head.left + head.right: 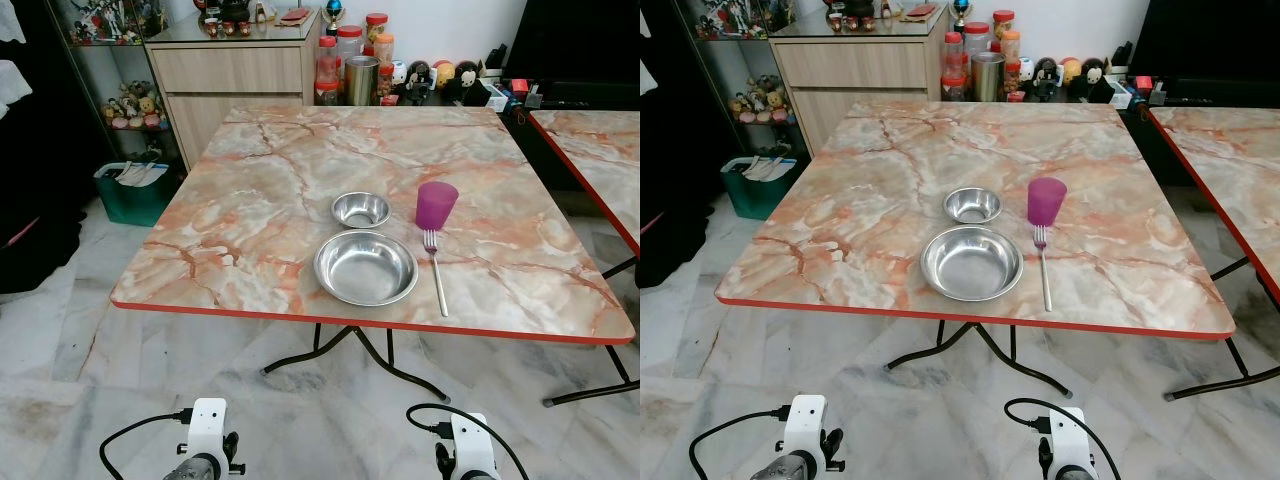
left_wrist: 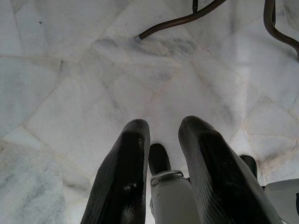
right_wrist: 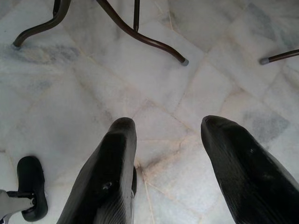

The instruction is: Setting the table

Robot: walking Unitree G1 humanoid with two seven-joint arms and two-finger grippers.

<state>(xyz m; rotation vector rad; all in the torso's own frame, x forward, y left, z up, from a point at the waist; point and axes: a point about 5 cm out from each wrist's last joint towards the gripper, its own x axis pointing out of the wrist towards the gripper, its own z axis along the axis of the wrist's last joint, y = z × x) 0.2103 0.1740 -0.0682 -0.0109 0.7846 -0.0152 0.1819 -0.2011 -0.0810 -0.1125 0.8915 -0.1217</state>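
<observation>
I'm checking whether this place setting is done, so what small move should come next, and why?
Probably none on the table: the large bowl, small bowl, purple cup and fork look set, and both the left gripper and right gripper hang open over the floor.

Table top: you see a square marble-patterned table (image 1: 250,200) in peach and cream with rust veins, edged in red.
Bowls: the large round steel bowl (image 1: 366,268) and the small round steel bowl (image 1: 360,210) are plain shiny silver.
Cup: the translucent plastic cup (image 1: 436,205) is purple.
Fork: the slim metal fork (image 1: 436,272) is silver.
Floor: the marble tile floor (image 2: 70,84) is white with grey streaks.
Bin: the plastic storage bin (image 1: 135,195) is teal.
Fingers: your left gripper (image 2: 163,128) and right gripper (image 3: 163,126) have black fingers.
</observation>
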